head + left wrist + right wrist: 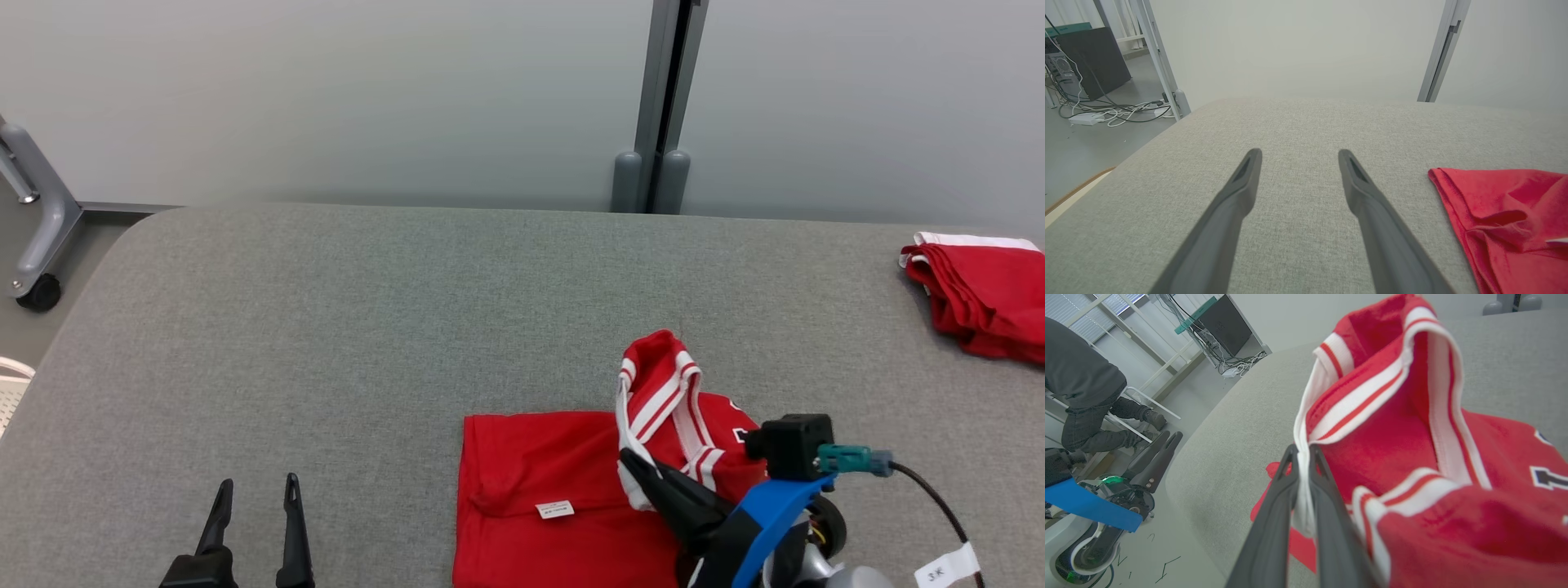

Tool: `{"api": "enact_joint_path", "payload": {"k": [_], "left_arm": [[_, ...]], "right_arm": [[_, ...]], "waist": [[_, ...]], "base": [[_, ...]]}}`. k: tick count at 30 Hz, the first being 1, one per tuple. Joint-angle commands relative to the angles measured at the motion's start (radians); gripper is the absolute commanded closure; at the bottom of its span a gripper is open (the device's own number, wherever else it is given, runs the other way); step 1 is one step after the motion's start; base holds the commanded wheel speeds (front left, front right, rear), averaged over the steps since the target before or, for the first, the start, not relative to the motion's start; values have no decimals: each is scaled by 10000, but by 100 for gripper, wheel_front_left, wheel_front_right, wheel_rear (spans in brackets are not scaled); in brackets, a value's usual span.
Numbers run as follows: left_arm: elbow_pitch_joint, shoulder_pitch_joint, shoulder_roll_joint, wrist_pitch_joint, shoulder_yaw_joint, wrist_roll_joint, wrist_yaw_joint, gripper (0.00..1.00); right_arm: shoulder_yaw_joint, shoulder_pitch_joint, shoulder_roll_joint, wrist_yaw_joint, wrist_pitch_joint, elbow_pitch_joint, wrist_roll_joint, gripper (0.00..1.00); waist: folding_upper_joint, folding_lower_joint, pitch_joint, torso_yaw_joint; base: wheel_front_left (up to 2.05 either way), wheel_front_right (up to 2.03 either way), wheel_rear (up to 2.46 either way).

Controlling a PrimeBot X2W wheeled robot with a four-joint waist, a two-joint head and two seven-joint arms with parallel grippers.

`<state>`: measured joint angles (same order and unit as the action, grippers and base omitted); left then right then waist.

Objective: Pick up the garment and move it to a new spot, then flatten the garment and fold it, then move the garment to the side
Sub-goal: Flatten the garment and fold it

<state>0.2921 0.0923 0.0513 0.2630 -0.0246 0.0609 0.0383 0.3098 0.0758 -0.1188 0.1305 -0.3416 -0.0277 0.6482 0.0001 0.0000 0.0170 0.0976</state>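
The garment (pixel 555 490) is a red jersey with white-and-red striped trim, lying near the front edge of the grey table (pixel 408 310). Its striped edge (pixel 1372 400) is lifted into a peak above the flat part. My right gripper (pixel 633 464) is shut on that white trim, and in the right wrist view the cloth is pinched between the right gripper's (pixel 1301 451) two dark fingers. My left gripper (pixel 255 488) hovers open over bare table to the garment's left. In the left wrist view the left gripper (pixel 1297 153) holds nothing, and the garment's red corner (pixel 1502 212) lies to its right.
A second folded red garment (pixel 984 298) with a white edge lies at the table's far right. A grey post (pixel 657 106) stands behind the table. In the right wrist view a person's legs (pixel 1094 420) and cables (pixel 1237 361) are on the floor beyond the table's left side.
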Motion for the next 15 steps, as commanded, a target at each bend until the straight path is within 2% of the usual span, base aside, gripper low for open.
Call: {"api": "enact_joint_path", "payload": {"k": [1, 12, 13, 14, 15], "left_arm": [[18, -222, -15, 24, 2, 46, -15, 0], [103, -449, -12, 24, 299, 186, -119, 0], [112, -456, -14, 24, 329, 210, -119, 0], [117, -475, -16, 24, 360, 231, -124, 0], [117, -497, -14, 24, 387, 242, -128, 0]], "right_arm": [[272, 188, 127, 6, 62, -27, -177, 100], [1788, 1065, 640, 6, 880, -1703, -130, 100], [1907, 1144, 660, 6, 1012, -1875, -135, 44], [2007, 1211, 677, 6, 1132, -2047, -109, 0], [2082, 1316, 678, 6, 1330, -2150, -134, 0]], "waist": [[-1, 0, 71, 116], [-1, 0, 266, 451], [-1, 0, 275, 462], [-1, 0, 283, 468], [-1, 0, 288, 466]], "base": [[0, 0, 0], [0, 0, 0], [0, 0, 0], [0, 0, 0], [0, 0, 0]]}}
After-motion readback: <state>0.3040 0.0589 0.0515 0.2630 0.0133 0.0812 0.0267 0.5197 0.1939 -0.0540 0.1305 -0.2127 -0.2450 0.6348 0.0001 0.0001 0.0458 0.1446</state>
